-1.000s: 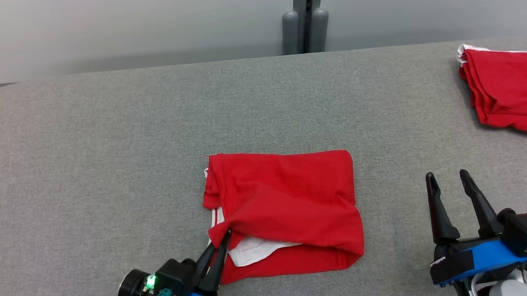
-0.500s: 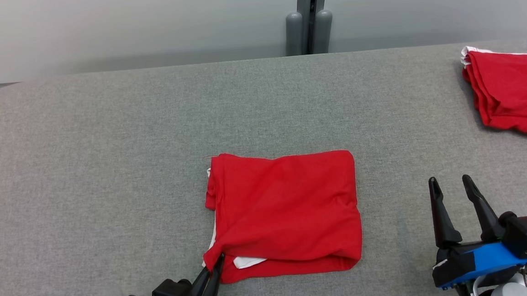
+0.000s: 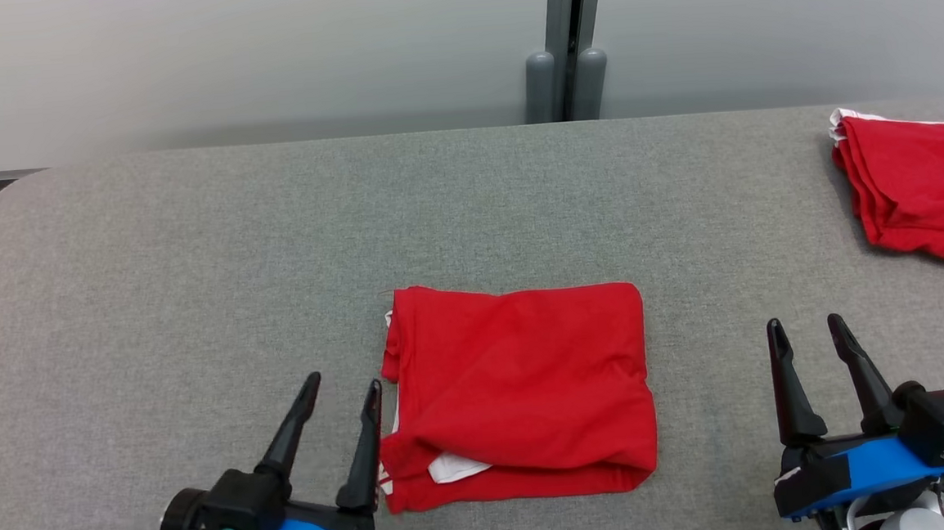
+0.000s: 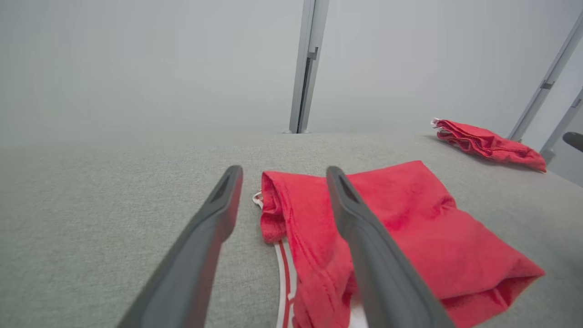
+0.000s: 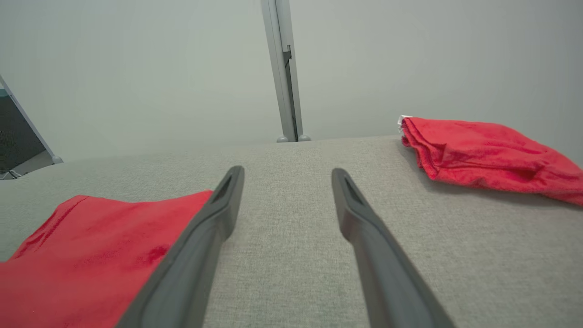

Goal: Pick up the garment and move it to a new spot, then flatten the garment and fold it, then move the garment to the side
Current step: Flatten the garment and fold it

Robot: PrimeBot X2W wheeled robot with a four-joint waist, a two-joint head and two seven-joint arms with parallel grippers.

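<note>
A red garment (image 3: 520, 389) with white trim lies folded in a rough square on the grey table (image 3: 194, 274), near the front middle. It also shows in the left wrist view as the garment (image 4: 410, 228) and at the lower left of the right wrist view as the garment (image 5: 91, 246). My left gripper (image 3: 341, 381) stands open just left of its front left corner, holding nothing; its right finger is close beside the cloth edge. My right gripper (image 3: 805, 326) is open and apart from the cloth, at the front right.
A second red folded cloth (image 3: 918, 180) lies at the table's far right edge, also seen as the cloth (image 5: 483, 152) and the cloth (image 4: 487, 143). A grey post (image 3: 565, 46) stands behind the table against a pale wall.
My left gripper pulled the garment's upper layer toward the front edge, then let go and opened, and now stands left of the corner. The head camera shifted slightly. The right gripper stayed put.
</note>
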